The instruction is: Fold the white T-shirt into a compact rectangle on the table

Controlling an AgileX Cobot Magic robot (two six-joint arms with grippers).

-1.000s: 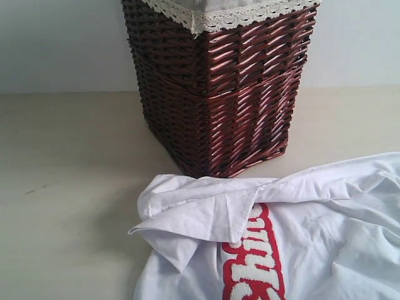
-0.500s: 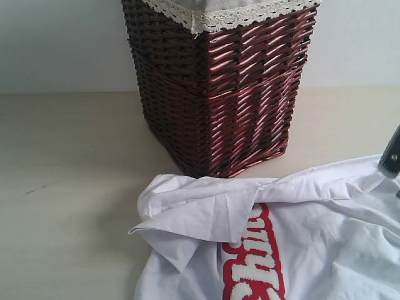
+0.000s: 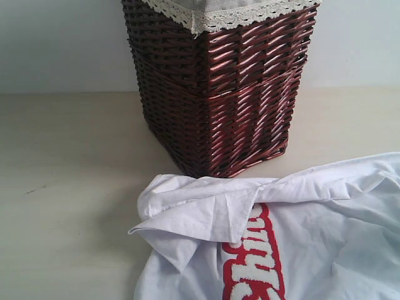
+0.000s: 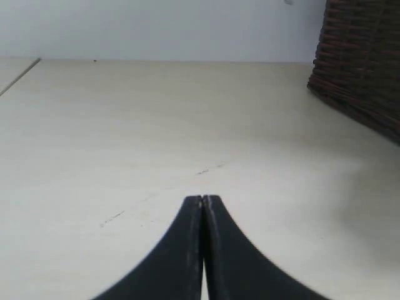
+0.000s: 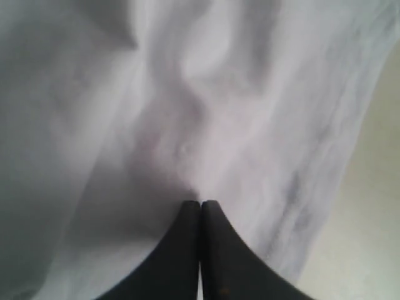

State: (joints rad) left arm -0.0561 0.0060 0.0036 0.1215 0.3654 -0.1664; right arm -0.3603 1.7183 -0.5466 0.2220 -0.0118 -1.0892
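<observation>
Pinching the white T-shirt (image 5: 250,94), right tool (image 5: 200,203) closed; left tool (image 4: 202,197) closed, empty, over the table (image 4: 125,125).

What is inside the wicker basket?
Only a lace-edged cloth liner shows at the rim of the basket; contents are hidden by its walls and the frame's top edge.

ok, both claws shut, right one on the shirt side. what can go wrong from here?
1. The right claw is shut at a pucker in the white T-shirt, but no cloth shows between its tips; it may lift with nothing.
2. The shirt lies crumpled close by the basket; a pull could fold wrinkles in or drag it into the wicker.
3. The left claw is shut over bare table, so a one-sided pull may skew it.
</observation>
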